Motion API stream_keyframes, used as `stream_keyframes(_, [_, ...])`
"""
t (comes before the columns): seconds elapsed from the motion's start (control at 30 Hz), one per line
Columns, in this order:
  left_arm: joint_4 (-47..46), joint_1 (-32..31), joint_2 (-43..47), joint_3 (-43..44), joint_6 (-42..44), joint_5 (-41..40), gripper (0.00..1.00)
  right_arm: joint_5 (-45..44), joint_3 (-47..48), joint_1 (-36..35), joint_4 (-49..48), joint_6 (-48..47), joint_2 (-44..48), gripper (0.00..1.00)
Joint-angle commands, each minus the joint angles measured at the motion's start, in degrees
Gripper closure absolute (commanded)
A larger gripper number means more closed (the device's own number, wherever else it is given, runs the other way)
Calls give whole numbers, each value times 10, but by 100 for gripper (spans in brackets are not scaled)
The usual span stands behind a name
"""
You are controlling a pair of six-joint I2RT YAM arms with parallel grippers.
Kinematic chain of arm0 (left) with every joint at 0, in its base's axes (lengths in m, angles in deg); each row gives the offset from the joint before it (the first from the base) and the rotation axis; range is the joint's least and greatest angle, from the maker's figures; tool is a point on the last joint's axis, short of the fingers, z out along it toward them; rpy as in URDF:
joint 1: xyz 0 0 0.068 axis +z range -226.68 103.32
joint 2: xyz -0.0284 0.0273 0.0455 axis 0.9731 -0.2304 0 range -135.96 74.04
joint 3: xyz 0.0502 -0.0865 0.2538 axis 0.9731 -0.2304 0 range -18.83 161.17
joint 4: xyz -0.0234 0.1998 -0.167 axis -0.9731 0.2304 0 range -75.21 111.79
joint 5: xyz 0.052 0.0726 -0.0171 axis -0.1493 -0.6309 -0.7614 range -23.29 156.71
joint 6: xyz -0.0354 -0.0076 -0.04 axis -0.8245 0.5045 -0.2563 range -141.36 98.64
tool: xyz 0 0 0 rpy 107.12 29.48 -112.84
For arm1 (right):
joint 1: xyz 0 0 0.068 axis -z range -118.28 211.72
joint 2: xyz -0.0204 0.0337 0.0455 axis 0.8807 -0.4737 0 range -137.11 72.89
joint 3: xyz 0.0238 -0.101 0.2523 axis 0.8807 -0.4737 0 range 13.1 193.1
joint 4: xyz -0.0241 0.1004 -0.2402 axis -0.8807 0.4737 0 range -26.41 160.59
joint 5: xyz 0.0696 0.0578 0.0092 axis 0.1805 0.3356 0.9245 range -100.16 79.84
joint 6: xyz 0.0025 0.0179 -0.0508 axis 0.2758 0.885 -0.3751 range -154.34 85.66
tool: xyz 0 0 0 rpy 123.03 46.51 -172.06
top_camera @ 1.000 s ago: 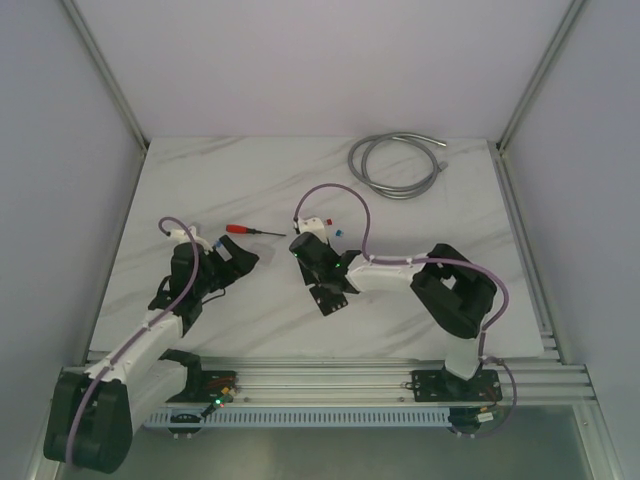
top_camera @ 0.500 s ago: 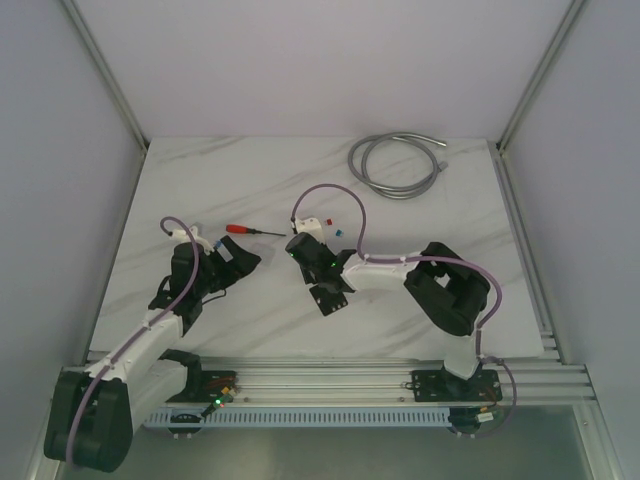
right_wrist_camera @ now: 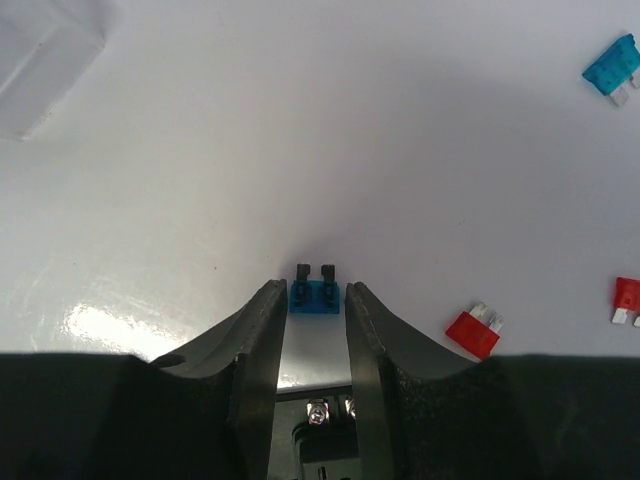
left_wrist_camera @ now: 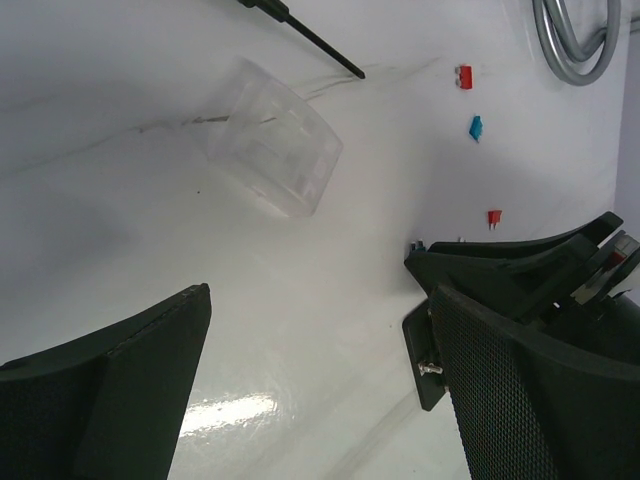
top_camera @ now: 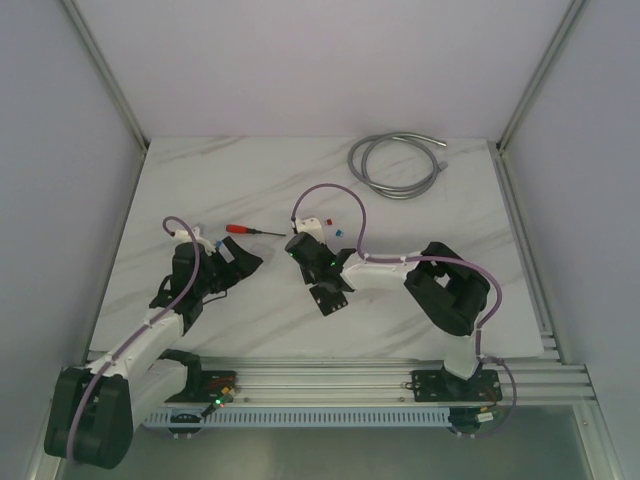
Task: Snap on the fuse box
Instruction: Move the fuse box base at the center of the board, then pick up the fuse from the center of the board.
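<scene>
A black square block, apparently the fuse box (top_camera: 330,297), lies on the white table just in front of my right gripper (top_camera: 303,248). Its edge also shows in the left wrist view (left_wrist_camera: 418,345), partly behind my finger. My right gripper (right_wrist_camera: 316,296) is part open around a small blue fuse (right_wrist_camera: 315,296) at its fingertips, close over the table. My left gripper (left_wrist_camera: 320,300) is open and empty, low over bare table left of the block; it also shows in the top view (top_camera: 240,262). A clear plastic cover (left_wrist_camera: 275,150) lies beyond it.
Loose fuses lie on the table: red (right_wrist_camera: 474,332), red (right_wrist_camera: 627,295) and blue (right_wrist_camera: 612,68). A red-handled screwdriver (top_camera: 250,230) lies behind the left gripper. A coiled grey hose (top_camera: 395,165) is at the back right. Walls and rails enclose the table.
My right gripper has moved a little down. My left gripper has edged slightly right. The block has not moved.
</scene>
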Motion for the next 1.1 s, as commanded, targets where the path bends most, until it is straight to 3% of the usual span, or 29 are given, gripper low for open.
stream_keyframes(0.0, [-9, 3, -2, 9, -6, 14, 0, 14, 8, -6, 46, 17, -5, 63])
stream_keyframes(0.37, [-10, 2, -1, 8, -7, 18, 1, 7, 7, -5, 50, 20, -9, 65])
stream_keyframes(0.57, [-18, 0, -8, 11, -9, 32, 4, 8, 3, -5, 44, 16, -4, 73])
stream_keyframes(0.83, [-69, -25, -60, 29, -27, 76, 13, 23, -38, 3, -19, -19, 38, 73])
stream_keyframes(1.07, [-127, -63, -127, 59, -51, 114, 16, 95, -105, 33, -111, -55, 102, 73])
